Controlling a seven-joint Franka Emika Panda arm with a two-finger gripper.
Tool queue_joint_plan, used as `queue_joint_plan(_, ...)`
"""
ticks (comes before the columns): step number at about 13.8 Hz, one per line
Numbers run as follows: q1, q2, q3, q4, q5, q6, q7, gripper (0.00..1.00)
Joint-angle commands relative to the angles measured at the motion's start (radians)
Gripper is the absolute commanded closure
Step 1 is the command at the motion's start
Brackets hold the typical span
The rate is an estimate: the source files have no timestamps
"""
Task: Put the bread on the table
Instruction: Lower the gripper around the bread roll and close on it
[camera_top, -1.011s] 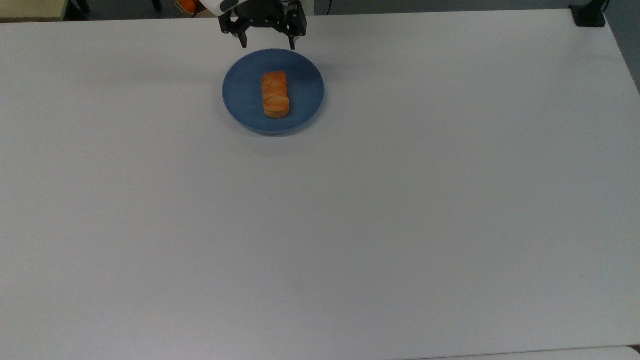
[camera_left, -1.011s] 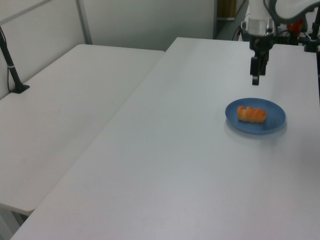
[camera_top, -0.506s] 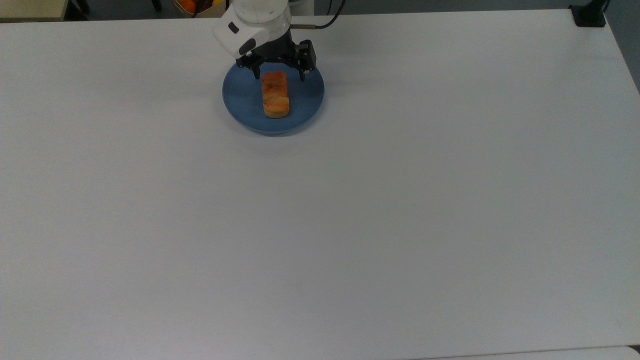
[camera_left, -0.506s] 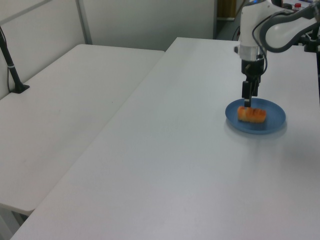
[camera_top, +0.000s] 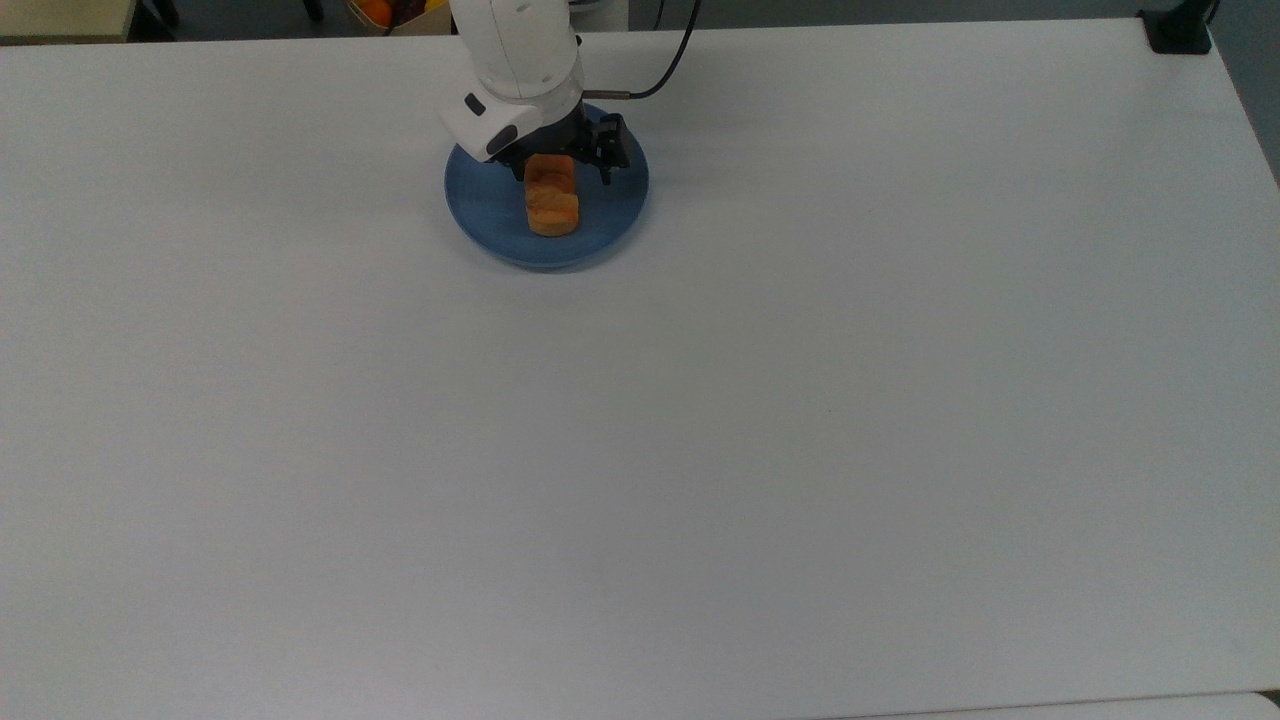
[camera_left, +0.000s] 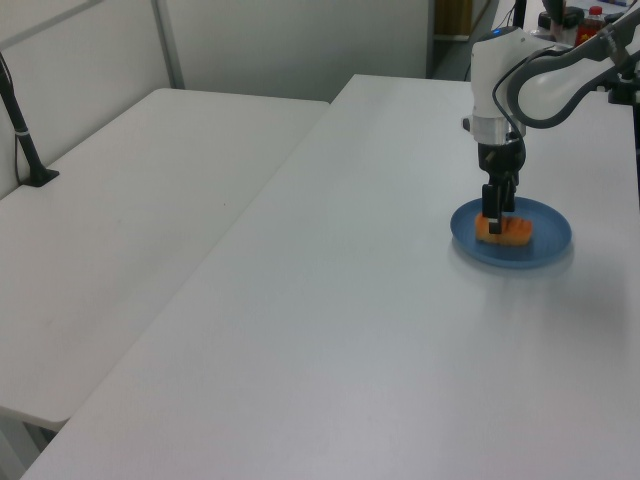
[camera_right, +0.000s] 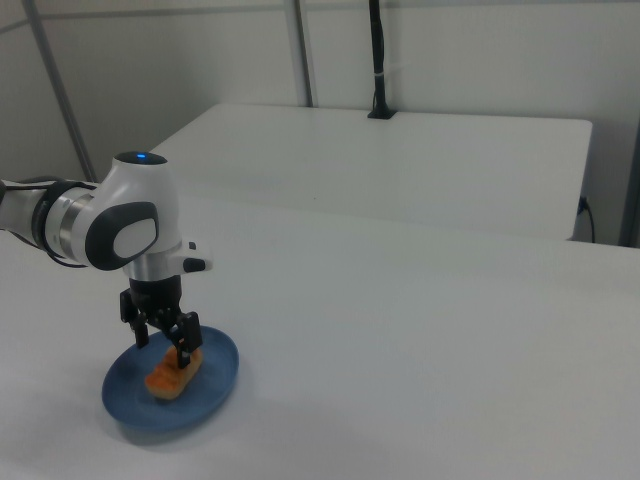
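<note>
My bread (camera_top: 552, 203) is a small oblong loaf, golden-orange, with a ridged, segmented crust. It lies flat on a round blue plate (camera_top: 490, 205), not yet on the table (camera_top: 700, 400), with its long axis running from far to near in the top view. In the left view it sits only slightly left of the plate's centre; in the right view it lies near the plate's middle. The table is broad, plain, matte white, and the plate sits toward its far edge in the top view.
</note>
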Motion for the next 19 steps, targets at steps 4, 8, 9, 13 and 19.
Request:
queue_joint_plan(4, 0.008, 0.015, -0.003, -0.012, -0.01, 0.024, -0.034, 0.09)
queue_joint_plan(8, 0.006, 0.038, -0.003, -0.012, -0.022, 0.024, -0.049, 0.15)
queue_joint_plan(9, 0.006, 0.041, -0.003, -0.012, -0.027, 0.024, -0.049, 0.16)
queue_joint_plan(13, 0.006, 0.046, -0.003, -0.011, -0.036, 0.028, -0.049, 0.36)
queue_joint_plan(19, 0.0, 0.028, -0.003, -0.002, -0.036, 0.002, -0.049, 0.84)
